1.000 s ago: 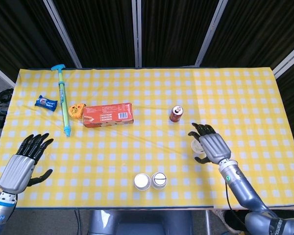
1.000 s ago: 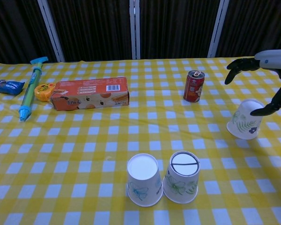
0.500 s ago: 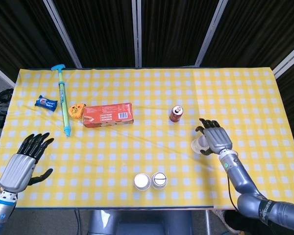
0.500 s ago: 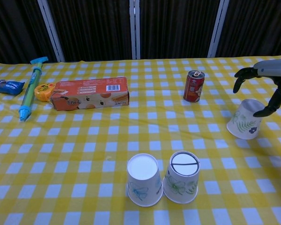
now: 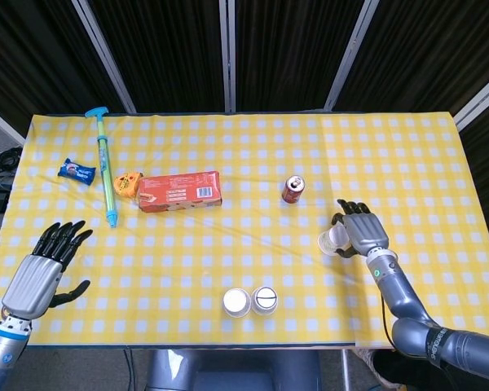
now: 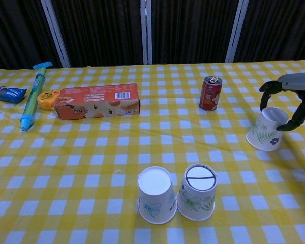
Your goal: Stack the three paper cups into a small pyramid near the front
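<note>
Chest view is showing the right hand (image 6: 290, 99) curling around the top of the upside-down third cup (image 6: 265, 130) at the right side of the table (image 6: 91, 168); the fingers (image 6: 267, 89) are arching over the cup's far side and the thumb is reaching down its near side, but I cannot tell whether they are actually gripping it. The other two cups are standing upside down near the front edge, touching: the plain-bottomed cup (image 6: 156, 195) on the left and the lined-bottom cup (image 6: 197, 191) on the right. In the head view the left hand (image 5: 41, 273) is hovering over the table's left front corner, fingers spread and holding nothing. A can (image 6: 210, 93) is standing behind the pair, well apart.
</note>
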### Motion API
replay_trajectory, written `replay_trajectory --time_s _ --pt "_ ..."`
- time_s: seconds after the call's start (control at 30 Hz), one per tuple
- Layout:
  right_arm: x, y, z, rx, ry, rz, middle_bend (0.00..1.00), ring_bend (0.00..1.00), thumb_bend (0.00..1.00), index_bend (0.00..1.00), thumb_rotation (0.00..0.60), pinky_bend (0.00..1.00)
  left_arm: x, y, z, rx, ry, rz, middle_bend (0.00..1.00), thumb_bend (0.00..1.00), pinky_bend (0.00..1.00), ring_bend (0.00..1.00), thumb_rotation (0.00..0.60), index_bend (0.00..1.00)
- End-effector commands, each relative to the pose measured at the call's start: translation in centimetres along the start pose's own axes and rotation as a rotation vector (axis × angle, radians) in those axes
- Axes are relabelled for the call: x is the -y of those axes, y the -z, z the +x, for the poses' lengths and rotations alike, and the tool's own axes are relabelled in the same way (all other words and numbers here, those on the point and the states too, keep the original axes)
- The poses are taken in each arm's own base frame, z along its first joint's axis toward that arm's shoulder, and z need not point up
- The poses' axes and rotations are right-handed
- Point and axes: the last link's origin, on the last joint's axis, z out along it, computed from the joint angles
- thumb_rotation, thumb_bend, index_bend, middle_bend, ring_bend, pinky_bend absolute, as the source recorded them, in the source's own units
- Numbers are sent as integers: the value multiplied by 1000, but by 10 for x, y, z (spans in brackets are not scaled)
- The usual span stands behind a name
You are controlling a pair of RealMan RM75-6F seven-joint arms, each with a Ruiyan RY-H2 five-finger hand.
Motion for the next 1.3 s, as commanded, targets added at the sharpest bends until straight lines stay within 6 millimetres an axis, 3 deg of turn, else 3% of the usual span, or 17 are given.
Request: replay_trajectory --time_s 0.03,0.2,0.47,0.67,0.93,1.07,1.3 --pt "0 -1 -2 -6 -2 3 72 0 180 409 600 0 0 0 0 2 -1 1 0 256 0 0 600 75" --pt "2 -1 1 -46 -12 16 143 0 228 499 600 0 1 -1 0 0 -1 5 0 255 0 0 600 75" --pt "21 18 16 -99 -33 105 153 0 228 504 600 0 2 0 1 -3 -3 8 0 256 0 0 600 75" --pt "58 55 42 -172 -37 262 153 0 228 505 600 0 2 0 1 0 -4 6 0 255 0 0 600 75" --pt "98 96 54 -190 -42 419 153 0 227 509 600 0 2 0 0 3 -4 6 0 256 0 0 600 75" --pt "125 128 53 -207 -29 537 154 0 227 510 600 0 3 -1 0 4 -4 10 0 256 0 0 600 75" --pt "138 142 43 -193 -31 590 154 0 227 511 600 0 5 -1 1 7 0 18 0 256 0 0 600 75"
